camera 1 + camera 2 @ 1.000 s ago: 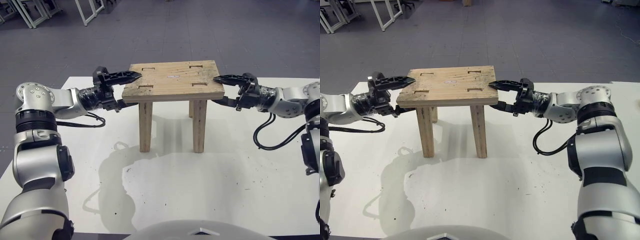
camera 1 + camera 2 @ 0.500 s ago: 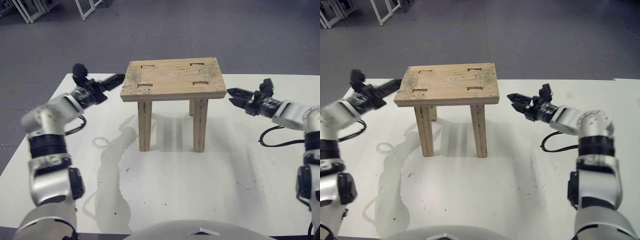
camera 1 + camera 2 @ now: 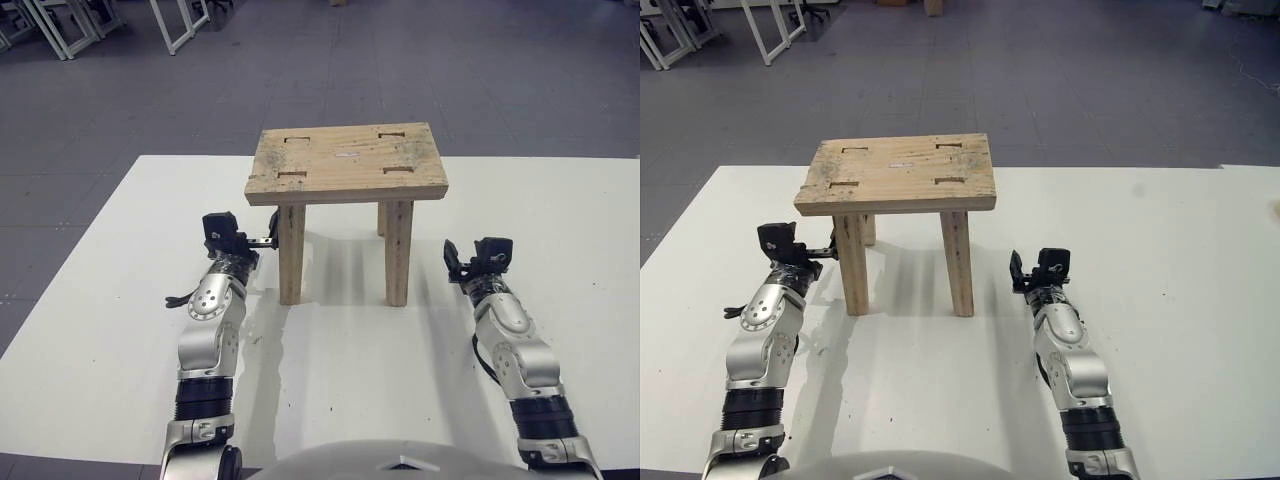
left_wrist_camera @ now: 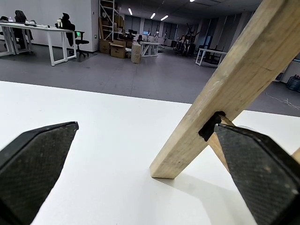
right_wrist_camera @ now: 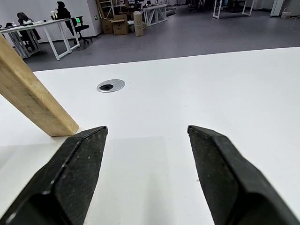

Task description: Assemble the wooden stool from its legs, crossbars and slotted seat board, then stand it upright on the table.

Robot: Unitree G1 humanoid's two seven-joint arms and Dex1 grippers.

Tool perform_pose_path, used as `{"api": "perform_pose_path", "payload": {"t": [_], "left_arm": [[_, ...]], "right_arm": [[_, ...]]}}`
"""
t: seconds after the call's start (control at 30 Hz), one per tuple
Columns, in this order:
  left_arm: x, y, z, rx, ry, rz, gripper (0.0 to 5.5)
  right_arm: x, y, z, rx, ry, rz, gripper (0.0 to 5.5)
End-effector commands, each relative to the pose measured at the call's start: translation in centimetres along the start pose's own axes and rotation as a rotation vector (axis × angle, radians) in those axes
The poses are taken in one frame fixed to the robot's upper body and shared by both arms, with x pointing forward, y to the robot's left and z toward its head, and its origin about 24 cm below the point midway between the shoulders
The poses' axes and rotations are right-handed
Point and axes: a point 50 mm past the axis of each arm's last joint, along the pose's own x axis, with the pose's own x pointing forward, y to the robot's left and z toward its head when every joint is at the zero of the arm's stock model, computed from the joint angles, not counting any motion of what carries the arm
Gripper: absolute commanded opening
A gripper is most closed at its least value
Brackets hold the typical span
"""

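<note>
The wooden stool (image 3: 345,160) stands upright on the white table (image 3: 560,200), its slotted seat board on top and its legs on the surface. My left gripper (image 3: 262,240) hovers above the table just left of the stool's front left leg (image 3: 291,252). In the left wrist view its fingers (image 4: 33,164) are spread wide, open, with that leg (image 4: 220,93) a little beyond them. My right gripper (image 3: 452,262) hovers above the table right of the front right leg (image 3: 399,250), open with nothing between its fingers (image 5: 70,173). A stool leg (image 5: 33,93) stands off to one side of it.
A round cable grommet (image 5: 111,86) is set in the tabletop beyond the right gripper. Bare white table surrounds the stool on all sides. Past the far table edge lies grey floor with white desk frames (image 3: 180,20).
Both grippers have come away from the two ends of the seat board and moved down beside the stool's front legs. The stool has stayed put.
</note>
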Motion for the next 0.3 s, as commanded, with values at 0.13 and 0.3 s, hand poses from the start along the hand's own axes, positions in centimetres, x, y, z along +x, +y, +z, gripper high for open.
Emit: {"api": "perform_pose_path", "payload": {"t": [0.13, 0.3], "left_arm": [[0.04, -0.67, 0.33, 0.022, -0.006, -0.012, 5.4], [0.15, -1.04, 0.45, 0.028, 0.002, -0.023, 5.4]], "right_arm": [[0.09, 0.08, 0.73, -0.058, 0.004, -0.062, 3.15], [-0.32, 0.16, 0.94, -0.076, 0.002, -0.086, 3.15]]}}
